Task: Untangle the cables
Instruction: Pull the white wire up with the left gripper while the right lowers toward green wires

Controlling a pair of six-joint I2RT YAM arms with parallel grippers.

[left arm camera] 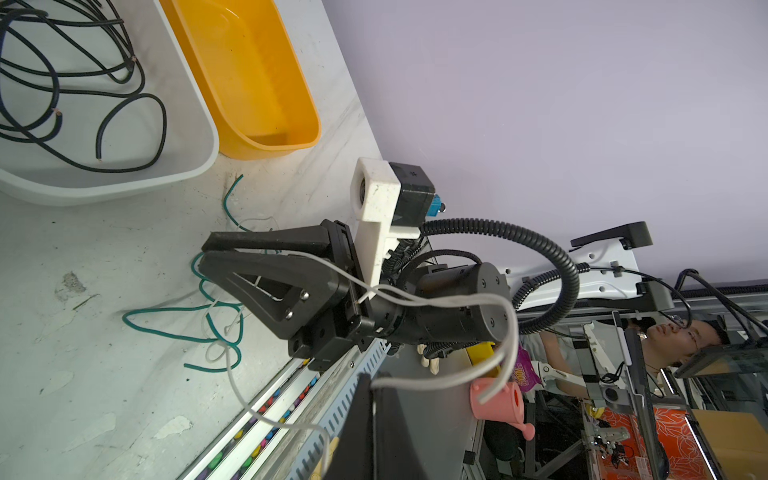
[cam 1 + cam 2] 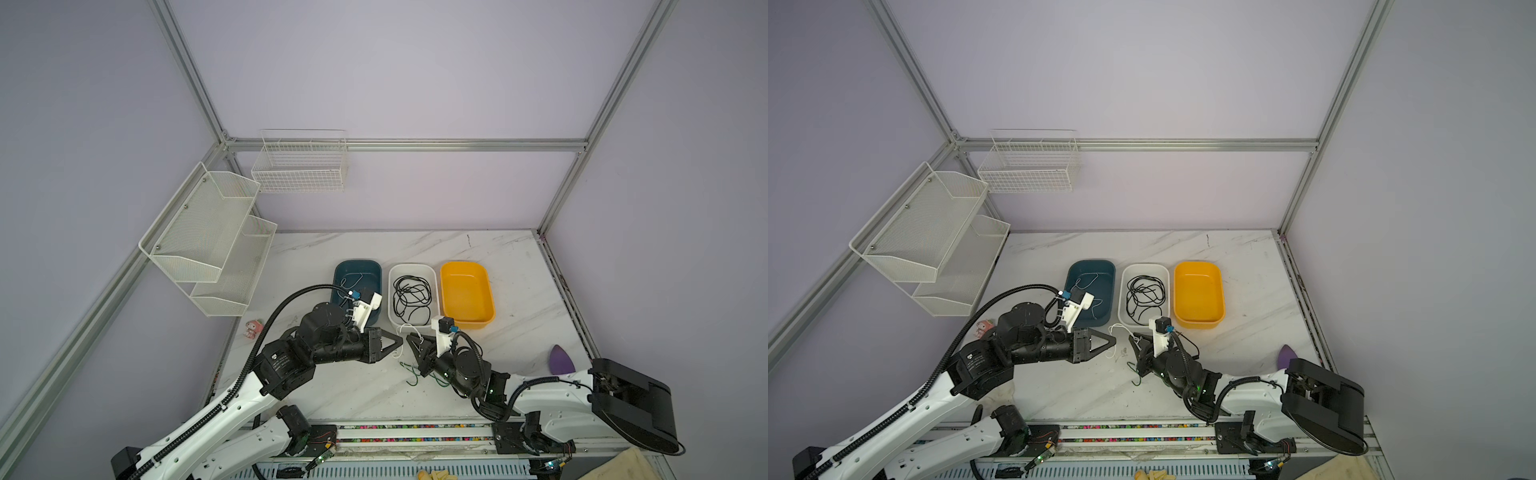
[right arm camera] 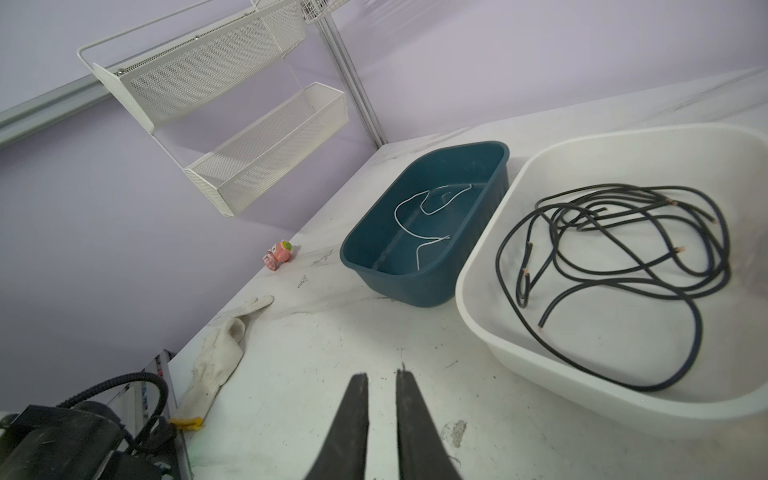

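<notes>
Left wrist view alone shows beyond the desk (image 2: 353, 390) edge: one person (image 1: 669, 332) in glasses, one pink watering can (image 1: 498, 401), and a purple packet (image 1: 521, 370) whose lettering is partly hidden and unreadable. Right wrist view alone shows one white glove (image 3: 216, 361) on the desk. Tubs: three in a row, teal tub (image 3: 419, 286), white tub (image 3: 602, 345), yellow tub (image 2: 467, 291), at 12 o'clock from the claws in both top views. Black cables (image 2: 411, 295) coiled inside the white tub, strands too overlapped to count. One second white cable (image 3: 397, 216) lies in the teal tub. One green cable (image 1: 166, 309) loops on the desk at 6 o'clock from the right claw (image 1: 203, 254). Left claw (image 2: 400, 340) closed, pinching the white cable (image 1: 415, 385), which arcs over to the right claw. Right claw jaws nearly together, a slit between the tips; the white cable runs between them, pinched or not I cannot tell. One owl toy (image 3: 279, 252) at 9 o'clock, one purple object (image 2: 561, 360) at 3 o'clock. One mesh shelf (image 2: 208, 237), one wire basket (image 2: 299, 170). Label on the left arm too small to read.
</notes>
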